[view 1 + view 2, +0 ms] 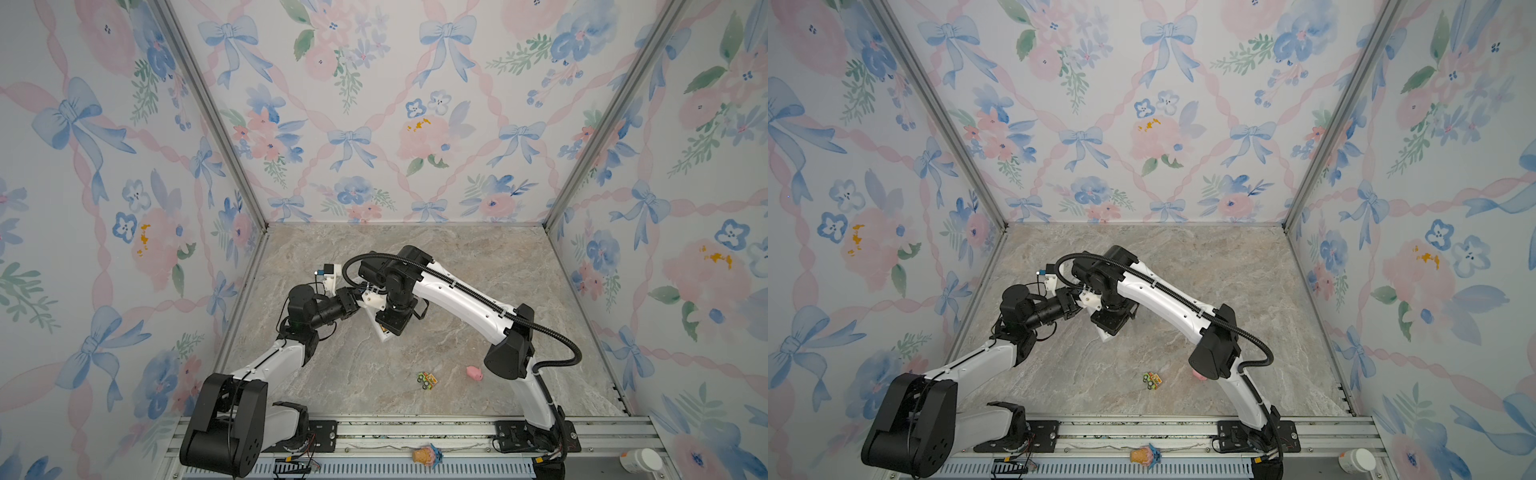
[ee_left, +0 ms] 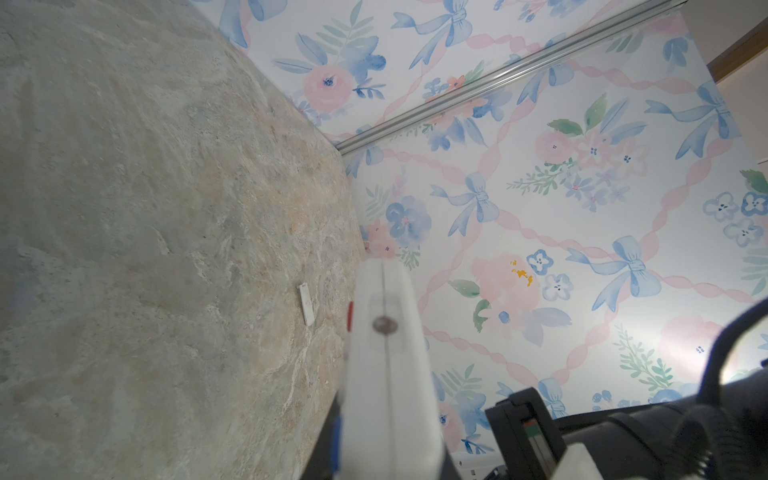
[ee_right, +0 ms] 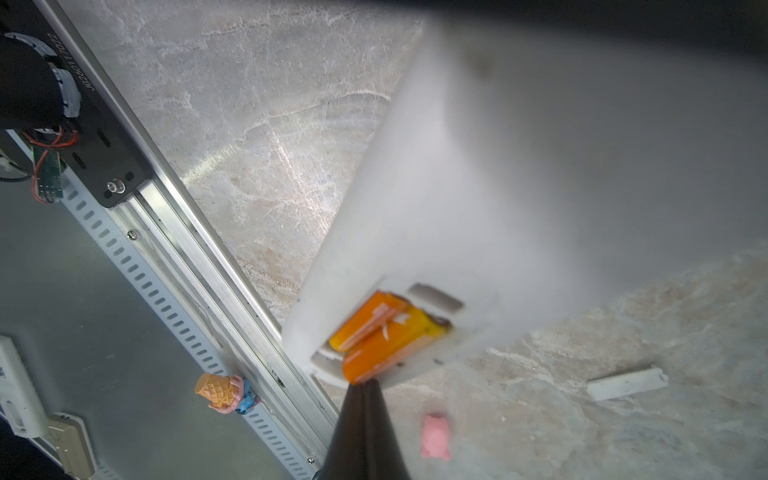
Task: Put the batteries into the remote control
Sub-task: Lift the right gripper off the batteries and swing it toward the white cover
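Note:
The remote control is a long white bar, and my left gripper is shut on it, holding it tilted above the table. In both top views its lower end pokes out under the right wrist. Its back faces the right wrist view, with the compartment open at the end of the remote control. Two orange batteries lie side by side in it. My right gripper is shut and empty, its tip against the end of the nearer battery.
A small white cover piece lies on the marble table. A pink pig toy and a small toy car sit near the front. An ice-cream toy and a white bottle rest on the front rail.

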Tool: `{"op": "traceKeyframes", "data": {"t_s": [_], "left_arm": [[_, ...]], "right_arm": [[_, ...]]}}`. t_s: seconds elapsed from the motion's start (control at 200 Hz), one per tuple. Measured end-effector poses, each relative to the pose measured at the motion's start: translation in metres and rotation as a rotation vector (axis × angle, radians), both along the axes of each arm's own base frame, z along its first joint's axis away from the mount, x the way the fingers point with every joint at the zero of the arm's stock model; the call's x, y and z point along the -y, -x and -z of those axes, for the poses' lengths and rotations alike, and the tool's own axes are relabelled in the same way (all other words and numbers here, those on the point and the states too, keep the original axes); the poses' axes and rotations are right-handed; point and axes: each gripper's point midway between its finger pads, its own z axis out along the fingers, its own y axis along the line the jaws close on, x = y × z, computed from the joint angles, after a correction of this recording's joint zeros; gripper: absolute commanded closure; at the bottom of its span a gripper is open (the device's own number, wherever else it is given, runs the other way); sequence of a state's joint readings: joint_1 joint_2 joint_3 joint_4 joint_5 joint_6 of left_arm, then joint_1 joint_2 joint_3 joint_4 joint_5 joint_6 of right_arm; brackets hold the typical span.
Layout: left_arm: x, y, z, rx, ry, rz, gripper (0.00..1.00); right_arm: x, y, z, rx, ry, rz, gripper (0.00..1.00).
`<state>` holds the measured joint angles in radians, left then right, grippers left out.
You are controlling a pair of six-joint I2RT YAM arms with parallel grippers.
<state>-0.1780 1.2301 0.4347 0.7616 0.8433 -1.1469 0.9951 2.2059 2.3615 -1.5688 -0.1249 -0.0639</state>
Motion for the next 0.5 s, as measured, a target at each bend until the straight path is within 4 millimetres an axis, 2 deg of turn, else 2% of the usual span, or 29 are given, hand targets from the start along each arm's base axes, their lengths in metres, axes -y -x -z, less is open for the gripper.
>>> {"op": "traceKeyframes", "data": {"t_s": [0.5], "left_arm": [[-0.0029, -0.0044, 0.0045, -0.006, -0.012, -0.028, 1.00]], "right_arm": [[-0.0064, -0.0099, 0.0074, -0.035, 0.007, 0.076, 0.96]]}}
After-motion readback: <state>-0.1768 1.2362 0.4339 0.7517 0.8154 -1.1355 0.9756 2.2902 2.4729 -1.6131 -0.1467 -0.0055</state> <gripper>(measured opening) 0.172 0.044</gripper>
